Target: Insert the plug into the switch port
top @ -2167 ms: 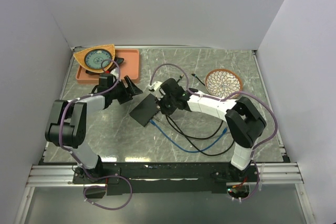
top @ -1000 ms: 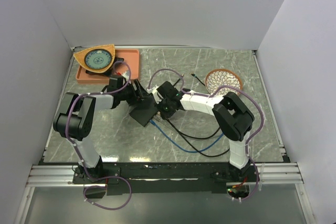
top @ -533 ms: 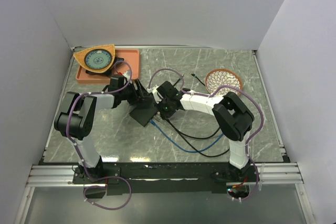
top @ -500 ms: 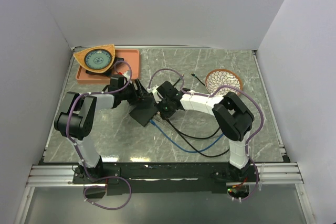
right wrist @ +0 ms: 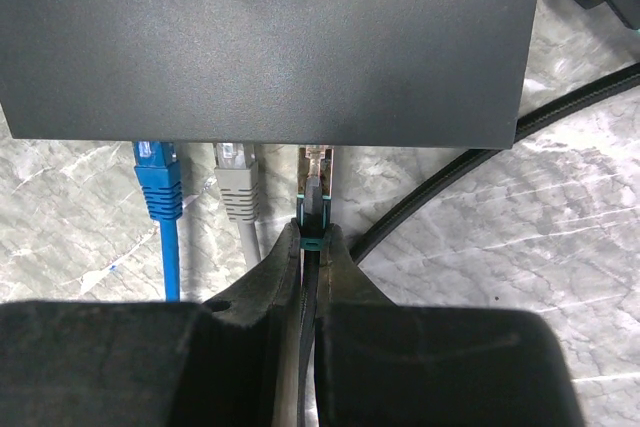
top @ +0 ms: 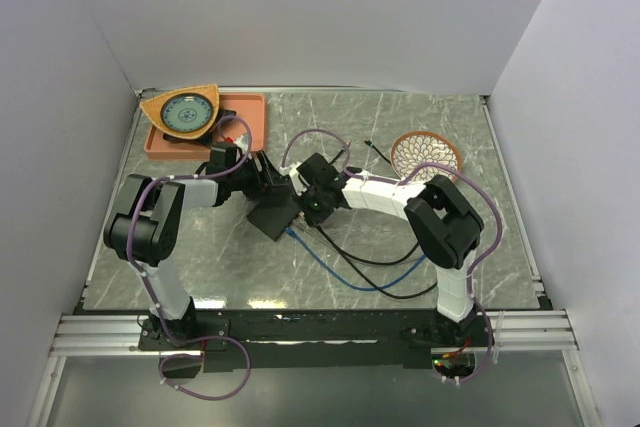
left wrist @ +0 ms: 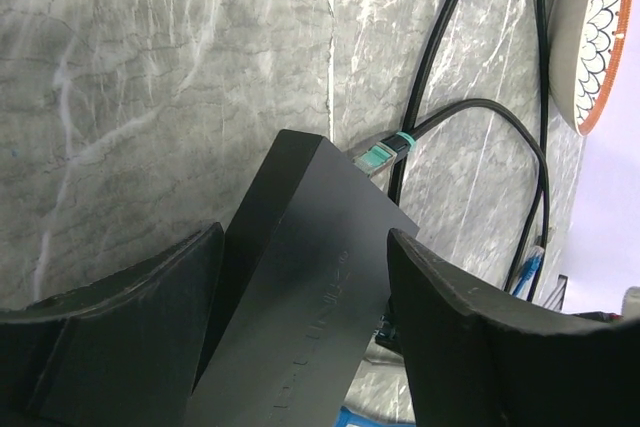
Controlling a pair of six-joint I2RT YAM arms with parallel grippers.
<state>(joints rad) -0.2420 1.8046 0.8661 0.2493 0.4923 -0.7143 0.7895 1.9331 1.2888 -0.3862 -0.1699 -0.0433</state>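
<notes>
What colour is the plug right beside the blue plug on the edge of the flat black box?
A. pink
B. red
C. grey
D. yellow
C: in the right wrist view the grey plug sits just right of the blue plug, along the edge of the flat matte-black box.

plug (right wrist: 317,175): clear, tip at switch port (right wrist: 317,151); switch (top: 275,213): black, flat
</notes>
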